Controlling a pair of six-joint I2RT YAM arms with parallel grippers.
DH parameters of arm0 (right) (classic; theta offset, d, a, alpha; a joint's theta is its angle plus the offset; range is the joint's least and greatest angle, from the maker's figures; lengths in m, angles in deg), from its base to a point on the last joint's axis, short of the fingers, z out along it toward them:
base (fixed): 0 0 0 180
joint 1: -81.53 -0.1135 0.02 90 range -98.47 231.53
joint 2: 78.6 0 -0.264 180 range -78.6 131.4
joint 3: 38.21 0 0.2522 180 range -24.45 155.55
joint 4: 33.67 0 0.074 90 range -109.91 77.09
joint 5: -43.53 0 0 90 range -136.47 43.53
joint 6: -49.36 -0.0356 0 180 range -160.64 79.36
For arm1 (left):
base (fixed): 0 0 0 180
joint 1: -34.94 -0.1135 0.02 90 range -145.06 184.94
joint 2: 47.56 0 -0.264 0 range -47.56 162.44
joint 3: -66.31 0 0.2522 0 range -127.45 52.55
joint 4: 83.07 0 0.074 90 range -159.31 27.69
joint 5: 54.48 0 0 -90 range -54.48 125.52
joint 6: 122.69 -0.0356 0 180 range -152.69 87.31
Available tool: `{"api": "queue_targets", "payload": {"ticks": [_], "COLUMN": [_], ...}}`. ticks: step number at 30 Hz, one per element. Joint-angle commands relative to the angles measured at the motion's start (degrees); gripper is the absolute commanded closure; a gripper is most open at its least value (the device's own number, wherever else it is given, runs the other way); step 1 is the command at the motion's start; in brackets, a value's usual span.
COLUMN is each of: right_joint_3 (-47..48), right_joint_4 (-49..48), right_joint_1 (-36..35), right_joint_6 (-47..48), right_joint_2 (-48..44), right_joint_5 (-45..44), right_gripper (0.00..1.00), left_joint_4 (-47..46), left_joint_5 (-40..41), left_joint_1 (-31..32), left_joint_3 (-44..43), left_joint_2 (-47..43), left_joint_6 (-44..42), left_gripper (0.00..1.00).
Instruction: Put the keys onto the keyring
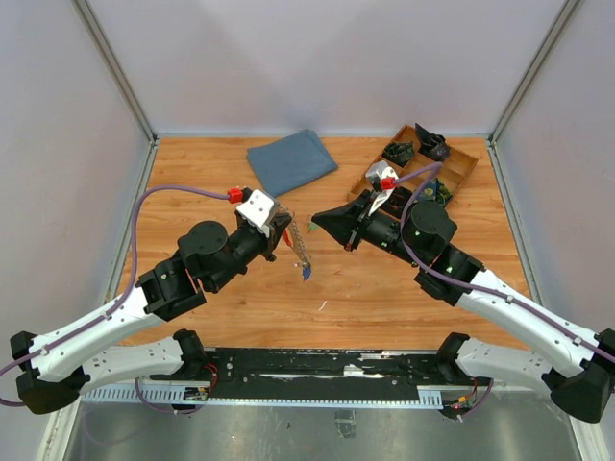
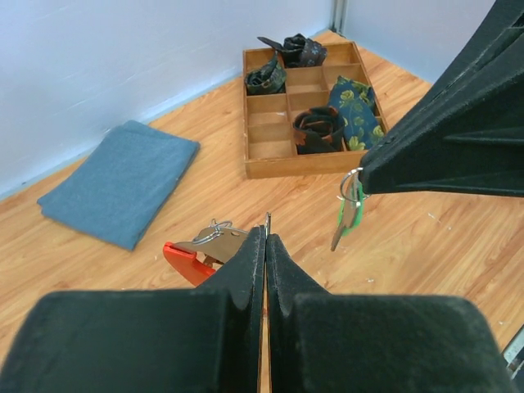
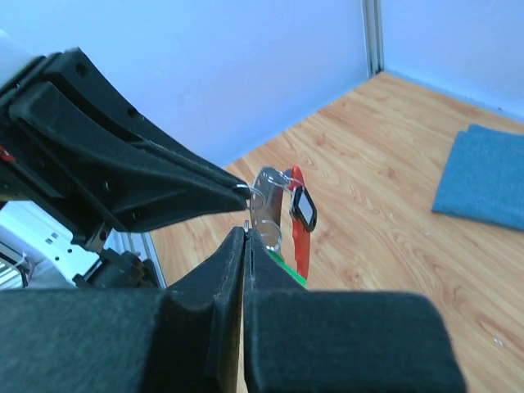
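As the two arms meet nose to nose over the surface [image 1: 384,288], the keys [image 1: 301,248] dangle between them!
Left jaws are pressed tight together, pinching the bunch by a thin wire ring. The silver keys fan downward, with the red keyring [image 2: 182,260] hanging right beside them and a white-and-black tag [image 3: 303,210] up against it. Right jaws, at 3 o'clock of the bunch, are squeezed together too, nipping a small ring that carries a single key [image 2: 340,229] and a green tag [image 2: 354,219]. Up at 12 o'clock lies a folded blue cloth [image 1: 291,160]. Over at 2 o'clock sits a wooden compartment tray [image 2: 291,169] with rolled items in some cells.
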Motion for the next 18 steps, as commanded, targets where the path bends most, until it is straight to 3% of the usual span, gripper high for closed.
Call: {"api": "queue_targets", "payload": {"ticks": [1, 18], "right_joint_3": [0.36, 1.08], "right_joint_4": [-9.85, -13.11], "right_joint_1": [-1.56, -3.13], "right_joint_6": [-2.66, -3.37], "right_joint_2": [1.57, 5.2], "right_joint_5": [-2.05, -1.91], "right_gripper": [0.99, 0.99], "left_joint_4": [-4.75, -7.45], "left_joint_5": [0.11, -0.89], "left_joint_1": [-0.23, -0.25], "left_joint_3": [-2.32, -0.89], "left_joint_2": [-0.61, -1.27], "left_joint_6": [1.5, 4.6], "left_gripper": [1.0, 1.0]}}
